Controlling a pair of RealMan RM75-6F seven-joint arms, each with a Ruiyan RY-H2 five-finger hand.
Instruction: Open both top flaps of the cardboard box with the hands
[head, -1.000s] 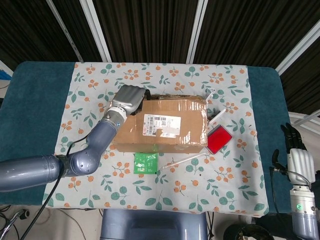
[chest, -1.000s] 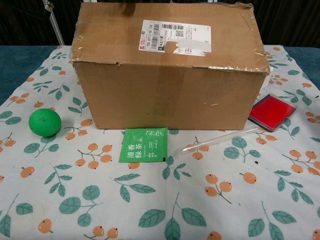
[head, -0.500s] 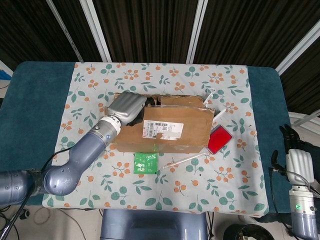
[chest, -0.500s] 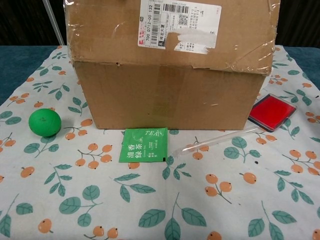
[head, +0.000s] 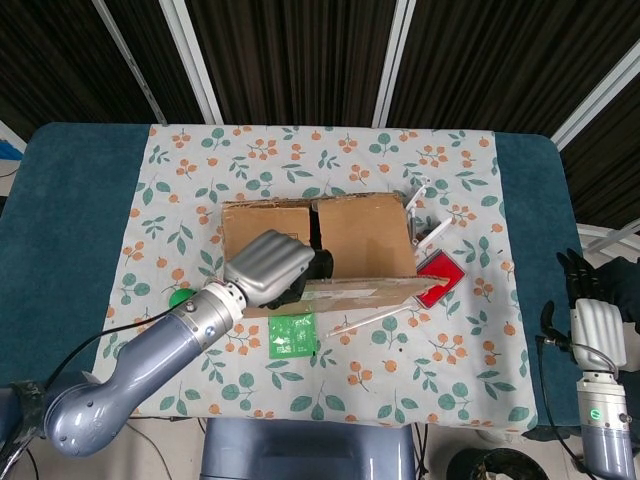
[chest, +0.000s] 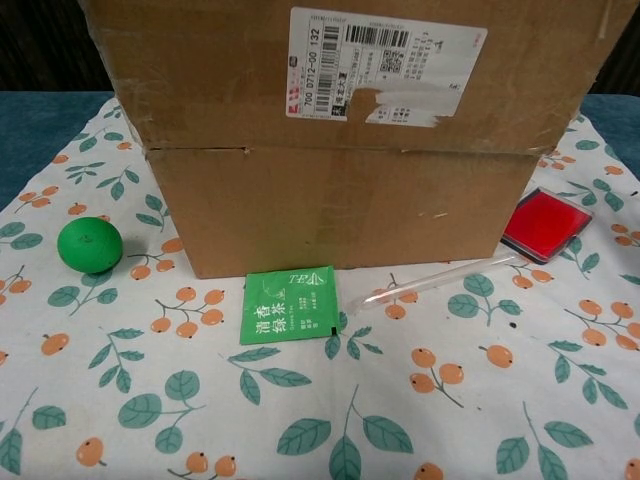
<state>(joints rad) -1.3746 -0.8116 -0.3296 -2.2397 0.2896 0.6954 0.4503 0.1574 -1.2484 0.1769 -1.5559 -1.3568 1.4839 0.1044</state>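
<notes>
The cardboard box (head: 318, 245) sits mid-table on the floral cloth (head: 440, 350), its near flap (chest: 350, 75) swung toward the robot. The left hand (head: 272, 266) rests on that flap, its grip unclear; the right hand (head: 597, 325) waits at the table's edge, holding nothing. The two inner flaps (head: 364, 235) look shut; lifting them likely comes next.

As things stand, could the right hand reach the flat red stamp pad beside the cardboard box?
Probably yes: the right hand hangs off the table's right edge, and only bare cloth lies between it and the red stamp pad.

Silver hand (head: 268, 266), blue-grey arm (head: 150, 352)
</notes>
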